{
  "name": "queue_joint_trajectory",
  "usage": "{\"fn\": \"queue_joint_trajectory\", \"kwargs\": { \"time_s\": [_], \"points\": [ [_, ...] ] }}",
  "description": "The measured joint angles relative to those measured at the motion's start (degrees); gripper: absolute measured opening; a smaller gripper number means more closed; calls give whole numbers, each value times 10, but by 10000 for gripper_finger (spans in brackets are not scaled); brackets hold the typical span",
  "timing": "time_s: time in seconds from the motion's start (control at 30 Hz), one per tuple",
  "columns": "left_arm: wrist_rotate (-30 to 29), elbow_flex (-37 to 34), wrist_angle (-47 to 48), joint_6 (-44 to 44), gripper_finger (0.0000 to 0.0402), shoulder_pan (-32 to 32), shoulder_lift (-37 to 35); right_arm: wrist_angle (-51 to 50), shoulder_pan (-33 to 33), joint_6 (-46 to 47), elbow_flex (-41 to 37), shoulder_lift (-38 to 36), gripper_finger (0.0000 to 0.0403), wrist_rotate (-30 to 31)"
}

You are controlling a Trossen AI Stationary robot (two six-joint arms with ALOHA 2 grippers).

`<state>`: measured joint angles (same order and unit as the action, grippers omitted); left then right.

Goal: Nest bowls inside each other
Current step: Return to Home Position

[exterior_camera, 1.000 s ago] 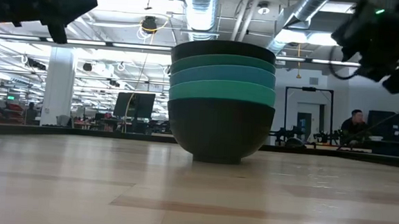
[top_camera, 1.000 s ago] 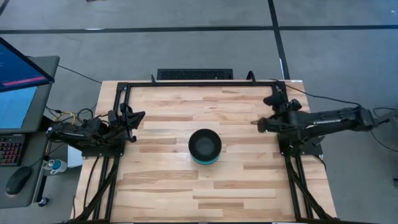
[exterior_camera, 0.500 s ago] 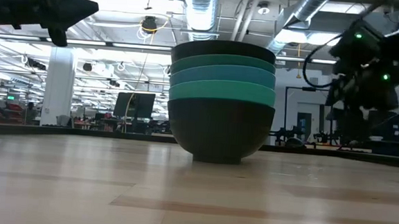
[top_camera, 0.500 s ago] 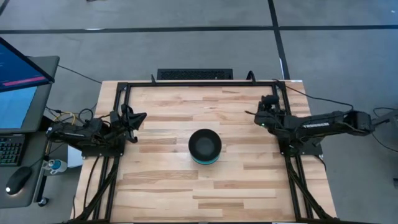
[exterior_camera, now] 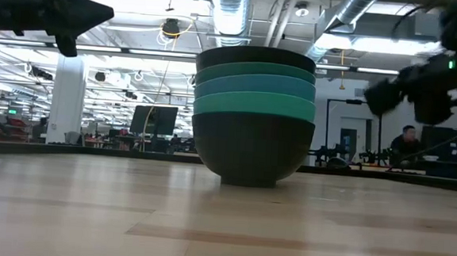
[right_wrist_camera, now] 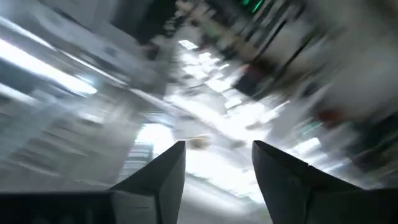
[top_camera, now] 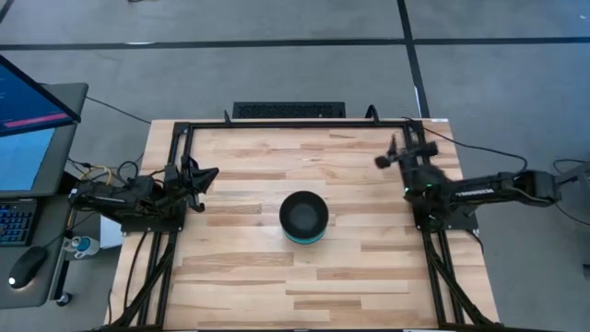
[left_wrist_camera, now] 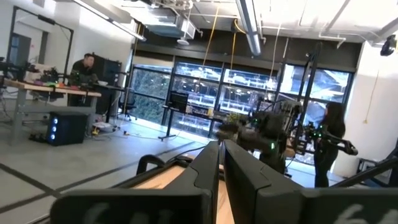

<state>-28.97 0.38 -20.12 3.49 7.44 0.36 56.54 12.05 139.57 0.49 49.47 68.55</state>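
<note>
High view: left gripper (top_camera: 207,172) sat at the left edge of the table (top_camera: 240,277), fingers pressed together, empty. Right gripper (top_camera: 383,160) hung near the right edge, fingers parted, holding nothing. Both were well apart from the work.

Bowls (top_camera: 304,217) stood nested in one upright stack at mid-table. Low view showed black at the bottom, two cyan-blue, teal-green, black on top.

Judged light, stiff, smooth plastic, likely slippery. Best hold: one finger inside the top bowl, one outside the bottom black bowl (exterior_camera: 251,149), clamping all walls. A top-rim pinch might lift one bowl only.
</note>
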Motion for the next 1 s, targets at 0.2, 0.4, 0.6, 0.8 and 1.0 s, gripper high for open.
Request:
{"fn": "queue_joint_trajectory", "kwargs": {
  "time_s": [0.2,0.4,0.6,0.8,1.0],
  "points": [
    [0,0,2,7,14,0,0,226,18,-64,0,-51,210,124],
    [0,0,-1,19,14,0,0,311,58,-502,-2,-148,209,190],
    [10,0,2,43,14,0,0,330,94,-920,-2,-289,209,64],
    [12,0,2,37,14,0,0,205,43,-1189,-2,-385,210,-80],
    [12,0,1,43,14,0,0,63,-104,-1357,-2,-492,208,11]
  ]
}}
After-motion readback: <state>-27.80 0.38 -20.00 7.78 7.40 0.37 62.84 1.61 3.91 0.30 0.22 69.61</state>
